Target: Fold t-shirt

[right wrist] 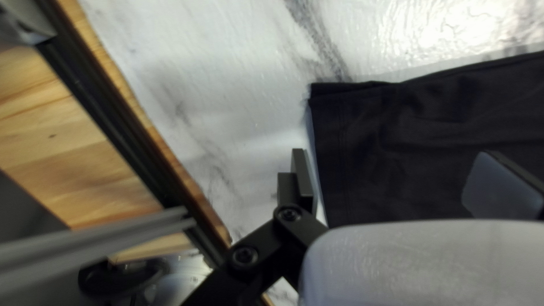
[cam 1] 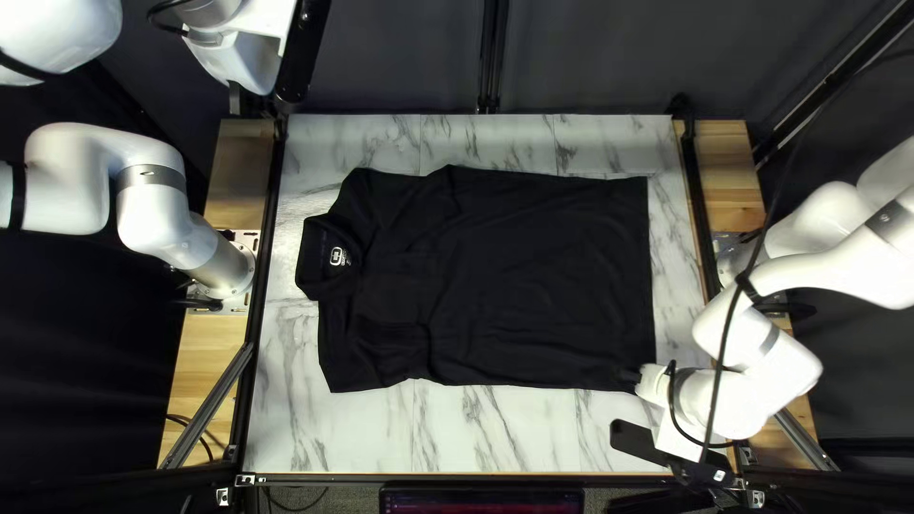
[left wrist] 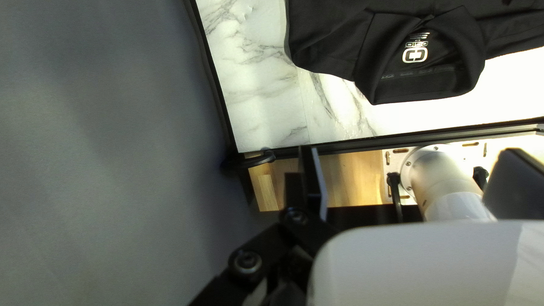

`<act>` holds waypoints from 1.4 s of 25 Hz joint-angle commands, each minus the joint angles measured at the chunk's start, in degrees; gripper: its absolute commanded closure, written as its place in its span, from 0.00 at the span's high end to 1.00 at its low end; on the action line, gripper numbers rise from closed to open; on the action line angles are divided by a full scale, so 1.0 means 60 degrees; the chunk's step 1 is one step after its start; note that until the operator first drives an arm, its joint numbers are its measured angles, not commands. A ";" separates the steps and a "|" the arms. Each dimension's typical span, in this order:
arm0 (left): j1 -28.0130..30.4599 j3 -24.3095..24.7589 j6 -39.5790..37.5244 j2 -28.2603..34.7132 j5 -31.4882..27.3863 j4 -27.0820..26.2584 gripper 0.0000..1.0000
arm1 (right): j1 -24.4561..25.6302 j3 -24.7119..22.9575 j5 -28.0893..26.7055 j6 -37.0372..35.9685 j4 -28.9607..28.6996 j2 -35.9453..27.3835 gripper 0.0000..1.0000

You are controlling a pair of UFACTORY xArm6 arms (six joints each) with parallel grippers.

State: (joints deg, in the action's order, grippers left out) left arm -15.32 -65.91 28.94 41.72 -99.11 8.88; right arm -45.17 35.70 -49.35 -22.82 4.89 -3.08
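Right claw [cam 1: 626, 375] spread by black shirt [cam 1: 533, 276], left claw [cam 1: 235, 99] also spread, dark cable [cam 1: 721, 362] crossing before right arm [cam 1: 833, 271]

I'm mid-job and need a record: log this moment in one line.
black polo shirt: spread flat; left gripper: open, clear of shirt; right gripper: open, at hem

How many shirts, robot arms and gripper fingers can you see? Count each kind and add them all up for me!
Polo shirt: 1
Robot arms: 2
Gripper fingers: 4
Total: 7
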 commanded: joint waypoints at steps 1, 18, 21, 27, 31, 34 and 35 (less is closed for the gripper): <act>0.0000 0.0000 0.0000 0.0000 0.0000 0.0000 1.00 | 0.0096 -0.0334 0.0547 0.0248 0.0013 0.0153 1.00; 0.0000 0.0000 0.0000 0.0000 0.0000 0.0000 1.00 | -0.0404 -0.0915 0.1770 0.1904 0.0761 0.0295 0.95; 0.0000 0.0000 0.0000 0.0000 0.0000 0.0000 1.00 | -0.0399 -0.0893 0.1764 0.2038 0.0814 0.0317 0.86; 0.0000 0.0000 0.0000 0.0000 0.0000 0.0000 1.00 | -0.0307 -0.0929 0.1904 0.2061 0.0832 0.0393 0.12; 0.0000 0.0000 0.0000 0.0000 0.0000 0.0000 1.00 | -0.0229 -0.0958 0.1993 0.1980 0.0826 0.0445 0.00; 0.0000 0.0000 0.0000 0.0000 0.0000 0.0000 1.00 | -0.0183 -0.0925 0.2029 0.1931 0.0830 0.0505 0.00; 0.0000 0.0000 0.0000 0.0000 0.0000 0.0000 1.00 | -0.0178 -0.0900 0.2001 0.1928 0.0837 0.0501 0.00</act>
State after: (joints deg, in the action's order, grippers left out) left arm -15.32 -65.91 28.94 41.72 -99.11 8.88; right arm -46.36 30.06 -37.25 -11.10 9.85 -0.18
